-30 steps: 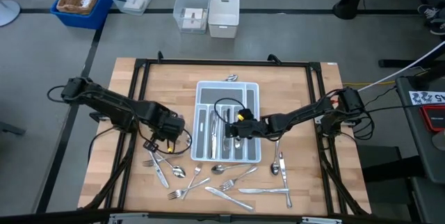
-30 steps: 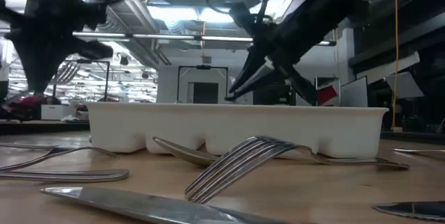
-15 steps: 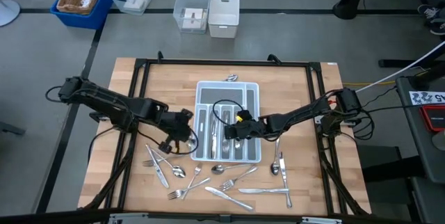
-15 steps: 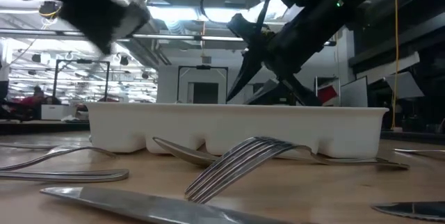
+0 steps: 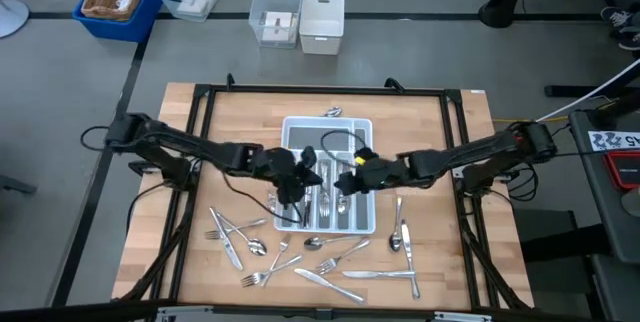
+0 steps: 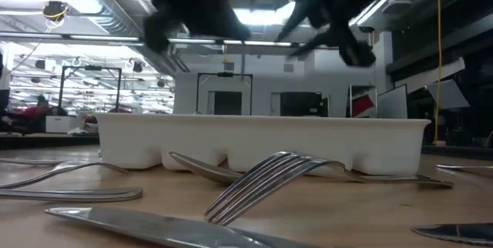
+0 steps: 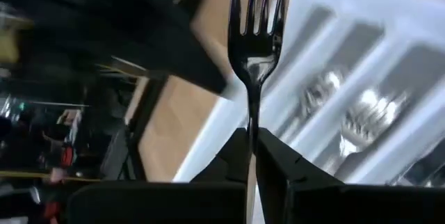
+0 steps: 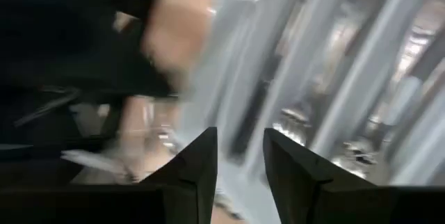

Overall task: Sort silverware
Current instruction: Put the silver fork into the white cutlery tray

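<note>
My left gripper [image 7: 252, 156] clenches a slim, glossy metal fork [image 7: 254, 36], tines forward, over the white moulded tray [image 5: 364, 128] with grey-lined slots mid-table. My right gripper [image 8: 240, 156] hangs over the tray, jaws parted, empty. More shiny silverware [image 5: 320, 262] lies scattered on the pale wooden table [image 5: 440, 132] near the front edge.
</note>
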Motion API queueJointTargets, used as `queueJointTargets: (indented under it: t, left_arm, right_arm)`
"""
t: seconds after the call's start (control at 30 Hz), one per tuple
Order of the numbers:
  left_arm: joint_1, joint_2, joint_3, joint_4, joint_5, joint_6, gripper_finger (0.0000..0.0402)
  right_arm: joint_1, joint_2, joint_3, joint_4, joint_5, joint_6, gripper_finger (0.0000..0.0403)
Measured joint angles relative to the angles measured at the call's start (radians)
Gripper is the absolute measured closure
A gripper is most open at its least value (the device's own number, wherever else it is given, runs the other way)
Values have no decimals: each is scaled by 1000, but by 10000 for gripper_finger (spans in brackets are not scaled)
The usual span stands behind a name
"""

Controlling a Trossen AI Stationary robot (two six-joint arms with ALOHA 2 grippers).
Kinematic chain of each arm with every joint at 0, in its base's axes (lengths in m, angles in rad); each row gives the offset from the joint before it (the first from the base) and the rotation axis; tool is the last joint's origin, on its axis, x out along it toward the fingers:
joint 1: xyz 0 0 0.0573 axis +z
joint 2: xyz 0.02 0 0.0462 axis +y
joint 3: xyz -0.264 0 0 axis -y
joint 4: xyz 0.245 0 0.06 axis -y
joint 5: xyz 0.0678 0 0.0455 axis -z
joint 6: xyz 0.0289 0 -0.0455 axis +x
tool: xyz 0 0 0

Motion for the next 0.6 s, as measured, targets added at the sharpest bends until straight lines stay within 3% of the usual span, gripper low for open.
queueJointTargets:
  t: [0.17, 0.37, 0.6]
  left_arm:
    - [23, 138, -2, 19, 0, 197, 394]
    - [24, 268, -1, 80, -1, 400, 392]
    - [21, 326, -1, 101, -3, 458, 391]
  right_arm:
    - [0, -103, 0, -53, -78, 12, 284]
    - [33, -158, 0, -214, -202, 172, 284]
    - [150, -163, 0, -461, -218, 403, 284]
